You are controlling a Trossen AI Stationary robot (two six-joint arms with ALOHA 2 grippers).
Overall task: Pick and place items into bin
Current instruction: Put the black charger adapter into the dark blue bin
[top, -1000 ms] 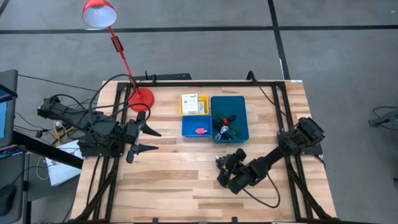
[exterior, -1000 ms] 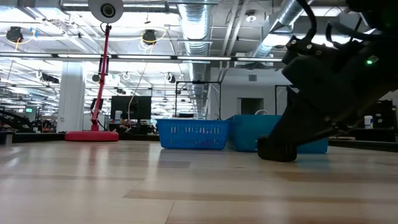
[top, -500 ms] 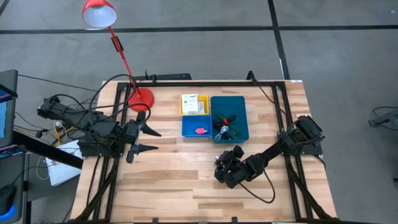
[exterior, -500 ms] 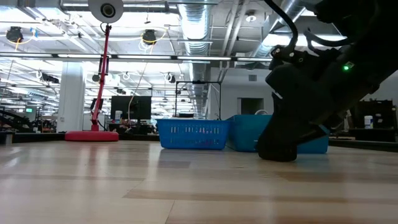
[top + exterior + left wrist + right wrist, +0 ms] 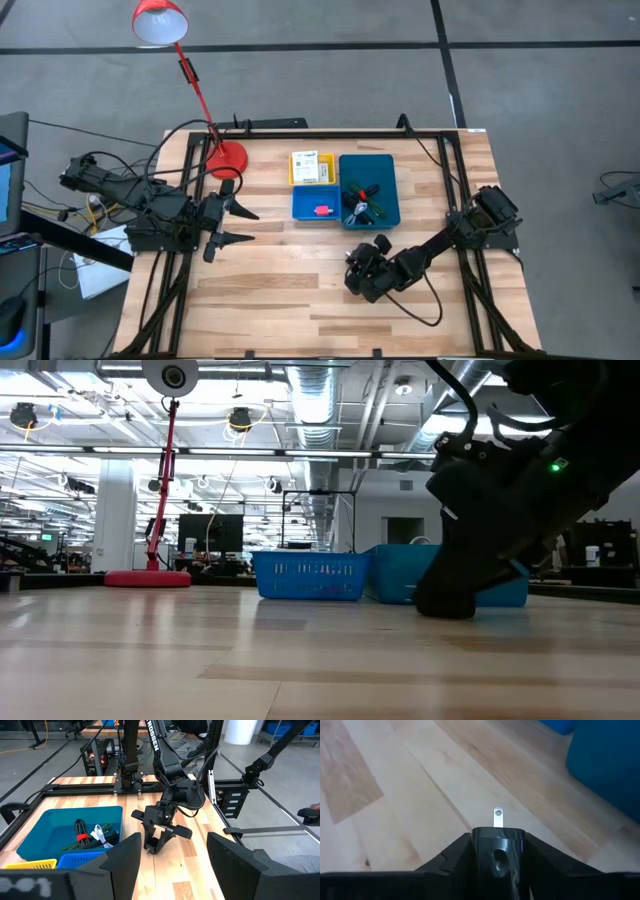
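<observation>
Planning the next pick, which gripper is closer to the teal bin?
Right. The right gripper sits just in front of the teal bin; the left gripper waits farther off, past the small blue compartment.

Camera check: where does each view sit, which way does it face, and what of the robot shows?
High: above the table, straight down; both arms, left gripper open, right gripper near the bin.
Low: table-top height, level into the room; right arm, lamp.
Left wrist: faces across the table at the right gripper; own fingers in front.
Right wrist: faces the wood; own fingers shut on a plug.
Shared: high, low and left wrist all see the bin.
</observation>
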